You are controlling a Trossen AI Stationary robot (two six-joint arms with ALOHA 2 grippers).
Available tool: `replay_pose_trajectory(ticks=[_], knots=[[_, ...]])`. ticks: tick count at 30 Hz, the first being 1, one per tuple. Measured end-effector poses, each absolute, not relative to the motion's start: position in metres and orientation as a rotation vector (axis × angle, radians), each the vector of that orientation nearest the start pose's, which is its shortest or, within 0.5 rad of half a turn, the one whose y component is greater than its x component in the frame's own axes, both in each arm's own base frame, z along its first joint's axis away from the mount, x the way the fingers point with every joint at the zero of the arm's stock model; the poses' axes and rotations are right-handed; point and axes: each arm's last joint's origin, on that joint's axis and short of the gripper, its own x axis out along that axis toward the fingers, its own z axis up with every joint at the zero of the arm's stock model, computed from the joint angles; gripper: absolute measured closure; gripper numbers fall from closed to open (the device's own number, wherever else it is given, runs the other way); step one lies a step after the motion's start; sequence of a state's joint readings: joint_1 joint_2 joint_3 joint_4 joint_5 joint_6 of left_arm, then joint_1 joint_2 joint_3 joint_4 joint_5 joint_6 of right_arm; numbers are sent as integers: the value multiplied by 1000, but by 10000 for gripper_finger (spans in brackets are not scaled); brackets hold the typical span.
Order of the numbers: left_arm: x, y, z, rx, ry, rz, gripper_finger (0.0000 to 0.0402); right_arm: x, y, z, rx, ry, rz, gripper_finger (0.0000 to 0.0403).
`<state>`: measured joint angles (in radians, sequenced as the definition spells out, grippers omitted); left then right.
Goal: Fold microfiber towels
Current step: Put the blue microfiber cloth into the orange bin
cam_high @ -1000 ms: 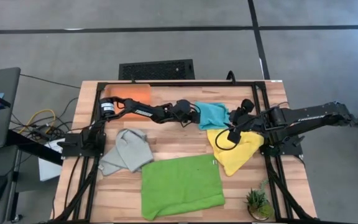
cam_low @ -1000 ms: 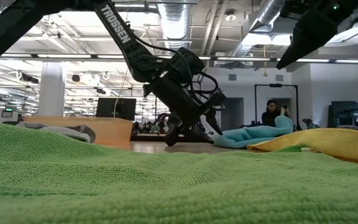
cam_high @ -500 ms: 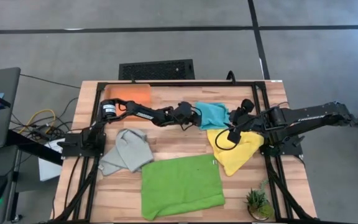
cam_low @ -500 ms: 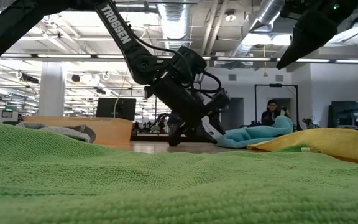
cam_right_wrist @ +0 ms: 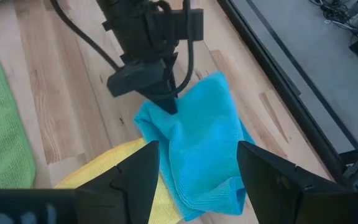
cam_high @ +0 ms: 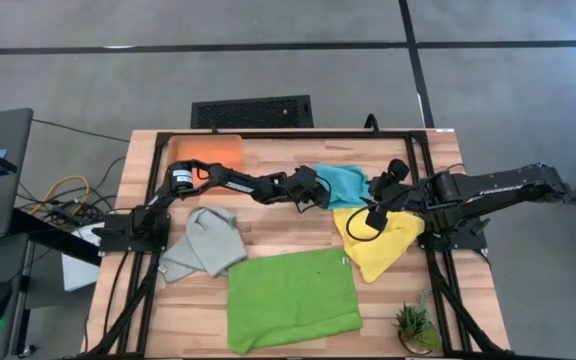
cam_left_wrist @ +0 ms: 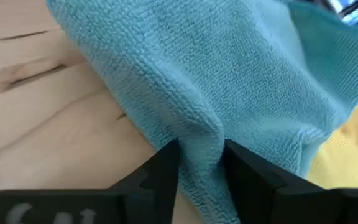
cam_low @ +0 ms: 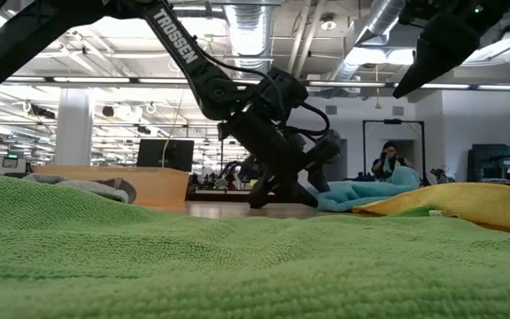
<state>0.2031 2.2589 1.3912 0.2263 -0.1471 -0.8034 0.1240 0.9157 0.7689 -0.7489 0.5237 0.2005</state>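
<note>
The turquoise towel [cam_high: 346,184] lies crumpled on the table just right of the centre, its near edge over the yellow towel [cam_high: 380,243]. My left gripper [cam_high: 320,193] is at the turquoise towel's left edge and closing on it; it also shows in the right wrist view [cam_right_wrist: 166,102]. My right gripper [cam_high: 373,207] hangs open and empty above the yellow towel, high over the table in the low view [cam_low: 432,53]. The lime green towel [cam_high: 290,298] lies spread flat near the front. The grey towel [cam_high: 204,243] lies crumpled at the left. The orange bin stands at the far left. My left gripper is closing on a raised fold of the turquoise towel [cam_left_wrist: 201,146] between its two fingers [cam_left_wrist: 164,168], at the towel's left edge [cam_right_wrist: 168,112]. The fingers come slanting down from the table's left. The towel lies slack on the table.
A small potted plant [cam_high: 413,325] stands at the near right corner. Black frame rails [cam_high: 420,150] run along the table's sides. Bare wood [cam_high: 278,225] lies between the grey, green and turquoise towels. A person [cam_low: 386,159] sits far off in the room.
My left gripper has gone toward the table's right edge and come down to the turquoise towel's left edge, where it now has the cloth between its fingers. The towel's left edge has been pushed a little to the right.
</note>
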Motion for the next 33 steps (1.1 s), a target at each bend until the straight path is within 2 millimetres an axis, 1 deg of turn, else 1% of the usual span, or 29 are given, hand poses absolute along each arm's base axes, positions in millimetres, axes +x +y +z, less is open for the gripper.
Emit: replay_pose_trajectory(ticks=[2, 5, 7, 11, 14, 21, 27, 33], knots=[[458, 99, 101, -761, 488, 576, 319, 169, 6, 264, -101, 811, -455, 163], [458, 99, 101, -725, 502, 567, 372, 169, 6, 264, -101, 811, -455, 163], [458, 99, 101, -702, 507, 564, 392, 169, 6, 264, -101, 810, -455, 163], [458, 99, 102, -664, 516, 548, 397, 169, 6, 264, -101, 811, -455, 163], [457, 100, 108, -645, 524, 539, 399, 169, 6, 264, -101, 811, -455, 163], [452, 100, 137, -566, 525, 506, 400, 169, 6, 264, -100, 812, -454, 163], [443, 103, 156, -516, 567, 508, 401, 169, 6, 264, -100, 812, -455, 163], [432, 105, 186, -446, 567, 512, 401, 169, 6, 264, -100, 812, -455, 163]])
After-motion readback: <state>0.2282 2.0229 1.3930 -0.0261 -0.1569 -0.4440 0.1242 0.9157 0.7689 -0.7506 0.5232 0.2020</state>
